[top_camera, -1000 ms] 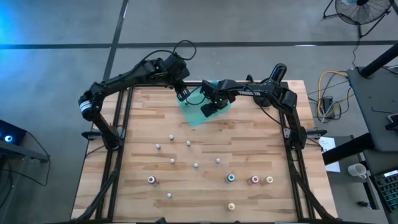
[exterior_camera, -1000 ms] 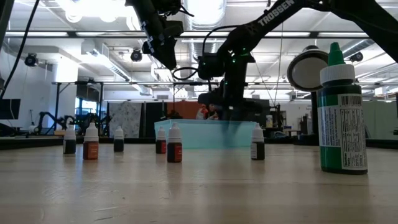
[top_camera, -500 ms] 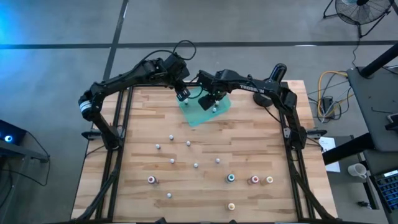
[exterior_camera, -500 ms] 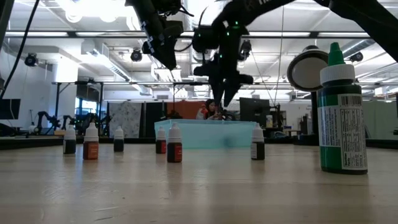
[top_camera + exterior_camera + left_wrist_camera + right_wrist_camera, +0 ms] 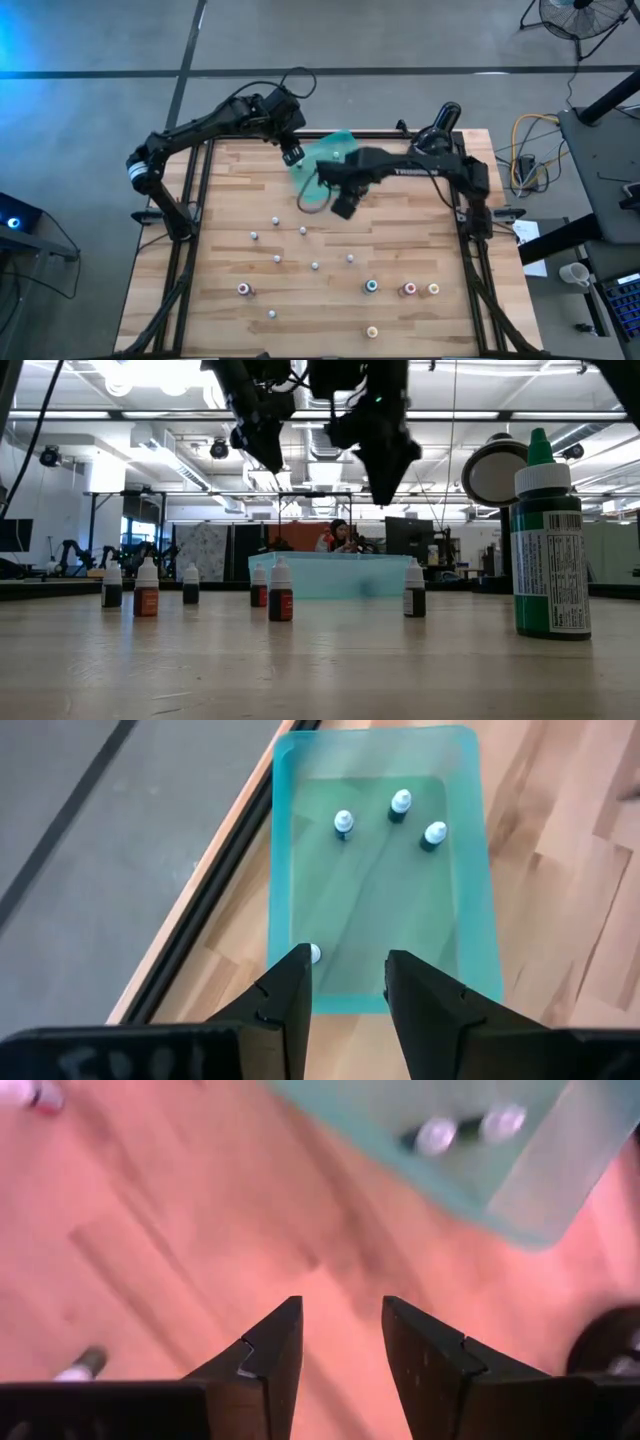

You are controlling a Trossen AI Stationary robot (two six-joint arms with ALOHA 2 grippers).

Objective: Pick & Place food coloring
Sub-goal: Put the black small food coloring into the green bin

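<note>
Now my right gripper (image 5: 340, 1345) hangs empty, fingers parted, above bare wood beside the teal tray (image 5: 322, 160). Likewise parted and empty, my left gripper (image 5: 345, 985) hovers over that tray, where four food coloring bottles (image 5: 399, 804) stand. "TROSSEN" is readable on my right arm.

A large robotics lab: concrete floor (image 5: 90, 40), ceiling strip lights (image 5: 150, 372), more robot rigs (image 5: 75, 550) behind.
</note>
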